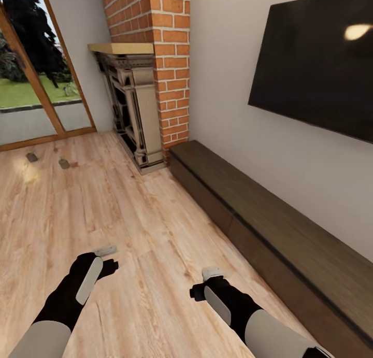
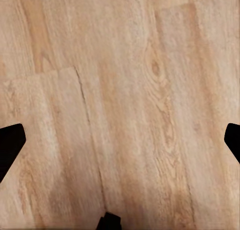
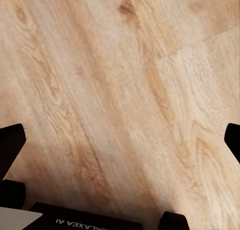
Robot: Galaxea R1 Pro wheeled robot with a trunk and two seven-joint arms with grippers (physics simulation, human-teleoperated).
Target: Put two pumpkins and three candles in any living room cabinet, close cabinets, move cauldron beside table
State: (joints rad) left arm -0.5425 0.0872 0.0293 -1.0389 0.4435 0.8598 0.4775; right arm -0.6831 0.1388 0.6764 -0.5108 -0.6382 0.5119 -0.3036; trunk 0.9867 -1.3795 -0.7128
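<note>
Wood floor stretches to a brick fireplace. Two candles sit far off by the glass door. My left gripper and right gripper are spread wide, holding nothing. The cabinet is shut. I think I must roll closer first.

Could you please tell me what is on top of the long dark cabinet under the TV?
Nothing rests on the visible top of the cabinet. Its fronts look closed, so the inside is hidden. Its far right end runs out of frame.
</note>
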